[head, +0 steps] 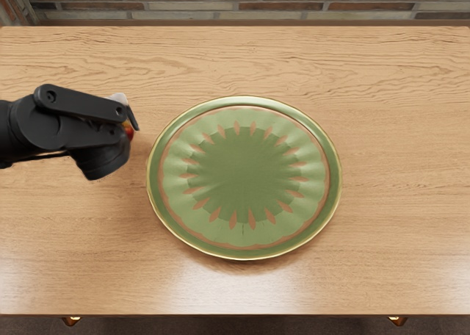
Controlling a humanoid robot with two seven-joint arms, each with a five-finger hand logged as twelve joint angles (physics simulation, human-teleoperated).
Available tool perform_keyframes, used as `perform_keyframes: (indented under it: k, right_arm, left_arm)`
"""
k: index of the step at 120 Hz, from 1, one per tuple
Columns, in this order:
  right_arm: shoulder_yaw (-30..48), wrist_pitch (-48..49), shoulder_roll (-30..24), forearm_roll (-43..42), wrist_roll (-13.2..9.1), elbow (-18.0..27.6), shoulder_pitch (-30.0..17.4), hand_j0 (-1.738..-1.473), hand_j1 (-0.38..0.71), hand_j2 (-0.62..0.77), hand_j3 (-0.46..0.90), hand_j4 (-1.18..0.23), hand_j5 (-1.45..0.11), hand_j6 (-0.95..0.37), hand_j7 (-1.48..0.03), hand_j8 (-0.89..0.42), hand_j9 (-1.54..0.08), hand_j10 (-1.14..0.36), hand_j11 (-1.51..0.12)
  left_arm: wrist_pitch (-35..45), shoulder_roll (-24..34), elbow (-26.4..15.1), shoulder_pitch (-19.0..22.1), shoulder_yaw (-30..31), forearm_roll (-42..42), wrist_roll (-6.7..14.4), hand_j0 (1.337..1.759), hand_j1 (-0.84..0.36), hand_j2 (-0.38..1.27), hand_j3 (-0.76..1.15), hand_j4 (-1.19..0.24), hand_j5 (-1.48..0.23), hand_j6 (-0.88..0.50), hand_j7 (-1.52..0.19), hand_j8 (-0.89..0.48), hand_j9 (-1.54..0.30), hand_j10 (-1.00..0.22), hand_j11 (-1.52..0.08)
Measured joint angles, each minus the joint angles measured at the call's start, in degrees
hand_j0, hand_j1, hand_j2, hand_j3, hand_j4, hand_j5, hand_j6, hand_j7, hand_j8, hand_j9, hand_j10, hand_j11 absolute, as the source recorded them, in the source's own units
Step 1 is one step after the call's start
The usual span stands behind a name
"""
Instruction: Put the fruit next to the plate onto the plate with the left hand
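Observation:
A round green plate with a gold rim and an orange petal pattern lies in the middle of the wooden table. My left hand, black, comes in from the left edge and sits just left of the plate. It covers the fruit, of which only a small red-orange sliver shows at the hand's right side. The fingers curl around that fruit, and a pale fingertip shows on top. Fruit and hand are beside the plate's rim, not over it. The right arm is out of view.
The wooden table stretches well beyond the plate on all sides. A brick wall runs behind the far edge. The front edge lies near the bottom of the view.

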Motion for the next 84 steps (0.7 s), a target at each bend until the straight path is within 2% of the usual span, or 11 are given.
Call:
perform_keyframes:
  k: [7,17,24,31,42,48,59,70,73,84]
  right_arm:
    - [0.0,0.0,0.0,0.0,0.0,0.0,0.0,-1.658,-0.31,-0.01,0.0,-0.04,-0.05,-0.04,-0.05,-0.04,-0.05,-0.03,-0.05]
    - [0.0,0.0,0.0,0.0,0.0,0.0,0.0,-1.658,-0.31,-0.01,0.0,-0.04,-0.05,-0.04,-0.05,-0.04,-0.05,-0.03,-0.05]
    - [0.0,0.0,0.0,0.0,0.0,0.0,0.0,-1.658,-0.31,-0.01,0.0,-0.04,-0.05,-0.04,-0.05,-0.04,-0.05,-0.03,-0.05]
    - [0.0,0.0,0.0,0.0,0.0,0.0,0.0,-1.658,-0.31,-0.01,0.0,-0.04,-0.05,-0.04,-0.05,-0.04,-0.05,-0.03,-0.05]
    - [0.0,0.0,0.0,0.0,0.0,0.0,0.0,-1.658,-0.31,-0.01,0.0,-0.04,-0.05,-0.04,-0.05,-0.04,-0.05,-0.03,-0.05]
    - [0.0,0.0,0.0,0.0,0.0,0.0,0.0,-1.658,-0.31,-0.01,0.0,-0.04,-0.05,-0.04,-0.05,-0.04,-0.05,-0.03,-0.05]
    - [0.0,0.0,0.0,0.0,0.0,0.0,0.0,-1.658,-0.31,-0.01,0.0,-0.04,-0.05,-0.04,-0.05,-0.04,-0.05,-0.03,-0.05]
    - [0.0,0.0,0.0,0.0,0.0,0.0,0.0,-1.658,-0.31,-0.01,0.0,-0.04,-0.05,-0.04,-0.05,-0.04,-0.05,-0.03,-0.05]
    - [0.0,0.0,0.0,0.0,0.0,0.0,0.0,-1.658,-0.31,-0.01,0.0,-0.03,-0.05,-0.04,-0.05,-0.04,-0.05,-0.03,-0.05]
    - [0.0,0.0,0.0,0.0,0.0,0.0,0.0,-1.658,-0.31,-0.01,0.0,-0.04,-0.05,-0.04,-0.05,-0.04,-0.05,-0.03,-0.05]
  left_arm:
    - [-0.6,0.8,-1.8,-2.7,0.0,-0.7,0.0,1.648,-0.42,0.41,0.0,-0.82,-1.15,-0.32,-1.16,-0.24,-1.16,-0.53,-1.15]
    - [-1.3,0.9,-4.1,-5.3,0.0,-2.0,0.0,1.646,-0.41,0.36,0.0,-0.83,-1.17,-0.3,-1.18,-0.23,-1.17,-0.53,-1.17]
    - [-1.8,0.8,-5.5,-7.4,0.0,-3.2,0.0,1.646,-0.41,0.41,0.0,-0.83,-1.18,-0.29,-1.18,-0.22,-1.17,-0.53,-1.17]
    - [-2.1,0.8,-6.7,-9.0,0.0,-4.5,0.0,1.646,-0.4,0.36,0.0,-0.83,-1.18,-0.3,-1.18,-0.23,-1.17,-0.54,-1.18]
    - [-3.6,0.6,-8.2,-12.7,-0.2,-7.4,-0.1,1.646,-0.41,0.41,0.0,-0.83,-1.19,-0.3,-1.18,-0.24,-1.18,-0.54,-1.19]
    - [-4.7,0.2,-8.9,-14.7,-0.5,-9.4,-0.1,1.646,-0.39,0.38,0.0,-0.84,-1.19,-0.31,-1.18,-0.25,-1.18,-0.57,-1.19]
    - [-6.3,-1.5,-9.7,-15.4,-1.7,-12.3,-0.1,1.646,-0.39,0.39,0.0,-0.84,-1.19,-0.31,-1.18,-0.25,-1.18,-0.57,-1.19]
    - [-7.5,-4.6,-10.0,-18.2,-3.1,-15.4,-0.1,1.646,-0.38,0.34,0.0,-0.84,-1.2,-0.31,-1.18,-0.27,-1.19,-0.58,-1.2]
    - [-7.7,-5.1,-10.0,-18.3,-3.5,-16.1,-0.1,1.646,-0.37,0.38,0.0,-0.84,-1.2,-0.31,-1.18,-0.26,-1.19,-0.59,-1.2]
    - [-8.2,-7.5,-9.9,-18.3,-5.3,-18.2,-0.1,1.646,-0.34,0.31,0.0,-0.84,-1.2,-0.32,-1.19,-0.26,-1.19,-0.61,-1.2]
